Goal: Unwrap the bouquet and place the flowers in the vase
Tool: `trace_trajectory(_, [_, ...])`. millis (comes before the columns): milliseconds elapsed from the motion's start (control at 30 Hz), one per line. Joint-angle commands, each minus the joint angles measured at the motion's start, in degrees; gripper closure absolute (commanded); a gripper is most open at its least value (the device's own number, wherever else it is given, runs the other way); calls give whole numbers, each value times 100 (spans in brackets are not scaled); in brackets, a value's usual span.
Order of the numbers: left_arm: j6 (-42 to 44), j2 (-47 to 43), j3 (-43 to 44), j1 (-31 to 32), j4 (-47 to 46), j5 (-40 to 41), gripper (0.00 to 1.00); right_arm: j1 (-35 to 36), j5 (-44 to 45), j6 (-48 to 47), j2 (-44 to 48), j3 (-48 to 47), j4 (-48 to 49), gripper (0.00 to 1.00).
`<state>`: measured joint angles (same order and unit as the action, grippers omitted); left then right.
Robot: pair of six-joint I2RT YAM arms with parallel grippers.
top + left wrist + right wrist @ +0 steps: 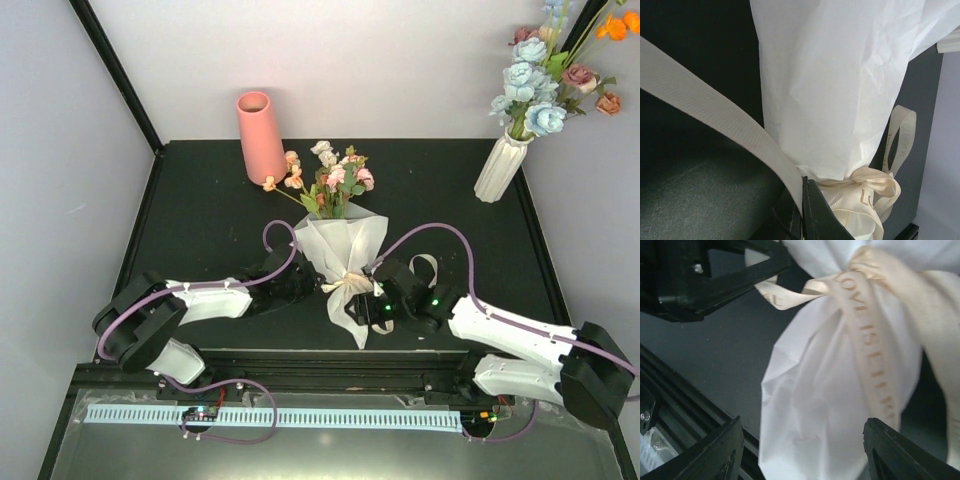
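Pale walls (black tabletop)

Cream-white paper on the bouquet, cream ribbon printed with pale gold lettering, and the flowers showing pink, peach and cream over green leaves. The vase is plain salmon pink against the matte black surface; the ribbed vase is white.

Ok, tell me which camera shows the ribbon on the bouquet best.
Right wrist: the ribbon runs large across the frame, with its knot and printed lettering legible. Left wrist shows the knot low down and one tail running into the shut left gripper. Top external shows only a small cream bow.
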<state>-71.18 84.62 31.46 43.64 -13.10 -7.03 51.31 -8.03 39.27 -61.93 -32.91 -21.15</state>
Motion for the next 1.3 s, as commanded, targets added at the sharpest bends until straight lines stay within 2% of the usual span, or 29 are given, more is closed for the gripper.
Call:
trace_trajectory(0, [150, -124, 9, 40, 162, 106, 98, 283, 239, 92, -428, -293, 243, 33])
trace_trajectory(333, [430, -397, -35, 48, 315, 266, 99, 343, 574, 272, -1466, -524, 423, 38])
trace_trajectory(533, [690, -680, -28, 44, 673, 634, 98, 322, 1410, 361, -1952, -778, -86, 59])
trace_trajectory(667, [985, -1073, 0, 25, 1159, 1079, 98, 268, 1756, 369, -2167, -866, -246, 69])
trace_trajectory(867, [1262, -1885, -231, -263, 1694, 1615, 98, 115, 1708, 289, -2271, -863, -167, 70])
trace_trajectory(1100, [1707, -2722, -562, -1050, 2220, 1980, 98, 26, 1718, 158, -2227, -970, -197, 70])
trace_trajectory(1267, [2040, -3337, -486, -1511, 2824, 2499, 98, 7, 1727, 93, -2227, -1008, -214, 69])
